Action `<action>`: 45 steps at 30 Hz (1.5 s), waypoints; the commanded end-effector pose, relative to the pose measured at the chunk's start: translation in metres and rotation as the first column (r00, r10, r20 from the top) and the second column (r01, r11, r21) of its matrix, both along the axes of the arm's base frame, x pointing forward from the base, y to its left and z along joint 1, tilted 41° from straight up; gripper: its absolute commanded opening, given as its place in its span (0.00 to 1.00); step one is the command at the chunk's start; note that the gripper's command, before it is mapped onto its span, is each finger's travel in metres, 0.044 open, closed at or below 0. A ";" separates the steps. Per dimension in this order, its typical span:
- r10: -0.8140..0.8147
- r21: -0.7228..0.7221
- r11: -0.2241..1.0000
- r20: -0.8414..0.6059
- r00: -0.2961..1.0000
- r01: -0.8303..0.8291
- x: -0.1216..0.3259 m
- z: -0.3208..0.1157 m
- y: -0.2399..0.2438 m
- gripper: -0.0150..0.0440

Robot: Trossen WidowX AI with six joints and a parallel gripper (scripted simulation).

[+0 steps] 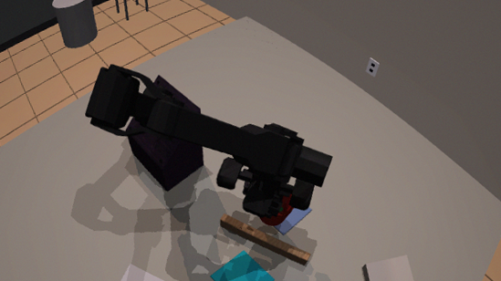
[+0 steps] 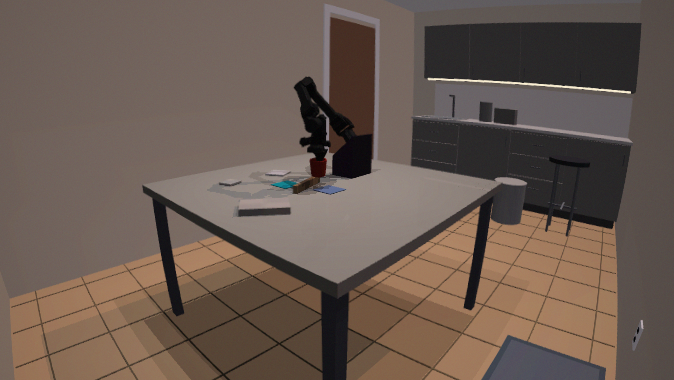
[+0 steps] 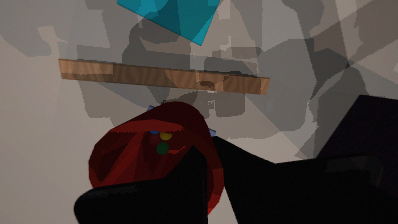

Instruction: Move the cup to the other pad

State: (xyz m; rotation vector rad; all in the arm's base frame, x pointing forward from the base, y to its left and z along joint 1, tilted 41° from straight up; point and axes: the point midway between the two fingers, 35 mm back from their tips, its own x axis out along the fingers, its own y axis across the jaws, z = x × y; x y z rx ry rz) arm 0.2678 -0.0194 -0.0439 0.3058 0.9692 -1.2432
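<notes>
Blocking cup (image 3: 150, 150) from teal pad (image 3: 172, 17): wood bar (image 3: 160, 77).

The bar (image 3: 160, 76) shows brown wood grain, the cup (image 3: 150, 150) matt opaque red, the pincer (image 3: 200, 180) matt black.
</notes>
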 end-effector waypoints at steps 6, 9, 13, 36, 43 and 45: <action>0.004 -0.002 1.000 0.008 1.000 -0.004 0.008 0.018 -0.017 0.25; 0.004 -0.002 1.000 0.008 1.000 -0.004 0.010 0.022 -0.023 0.25; 0.004 -0.003 1.000 0.008 1.000 -0.004 0.013 0.029 -0.030 0.25; 0.004 -0.006 1.000 0.009 1.000 -0.004 0.030 0.069 -0.075 0.25; 0.004 -0.007 1.000 0.009 1.000 -0.004 0.037 0.083 -0.088 0.25; 0.004 -0.007 1.000 0.009 1.000 -0.004 0.039 0.087 -0.092 0.25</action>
